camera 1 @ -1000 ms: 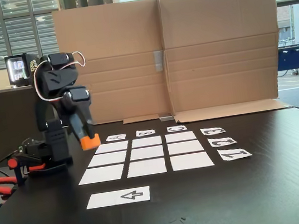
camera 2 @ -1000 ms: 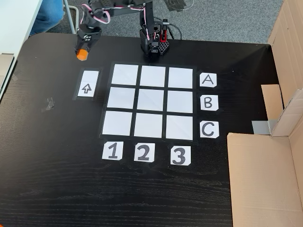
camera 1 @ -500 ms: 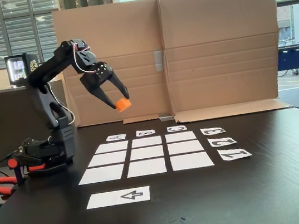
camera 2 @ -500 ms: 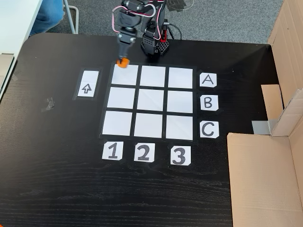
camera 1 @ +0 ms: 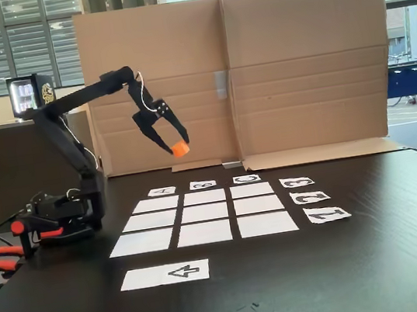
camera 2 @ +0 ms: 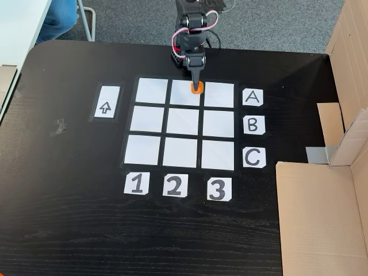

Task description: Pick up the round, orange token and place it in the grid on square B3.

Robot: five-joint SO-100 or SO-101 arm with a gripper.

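Your gripper (camera 1: 179, 150) holds the token (camera 2: 196, 88) pinched, high above the grid (camera 2: 148, 119); square B3 (camera 2: 218, 123) lies just ahead, to its right in the overhead view.

Arm stretched out high, wrist angled down, fingers (camera 1: 174, 144) pinched together well above the table

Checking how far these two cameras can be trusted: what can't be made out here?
- Token height above the grid: the steep downward fixed view flattens it.
- Letter cards: low fixed view, foreshortened, barely legible.
- Exact gripper contact points on the token: too small in both fixed views.
- Cardboard screen: cut by the frame edge.
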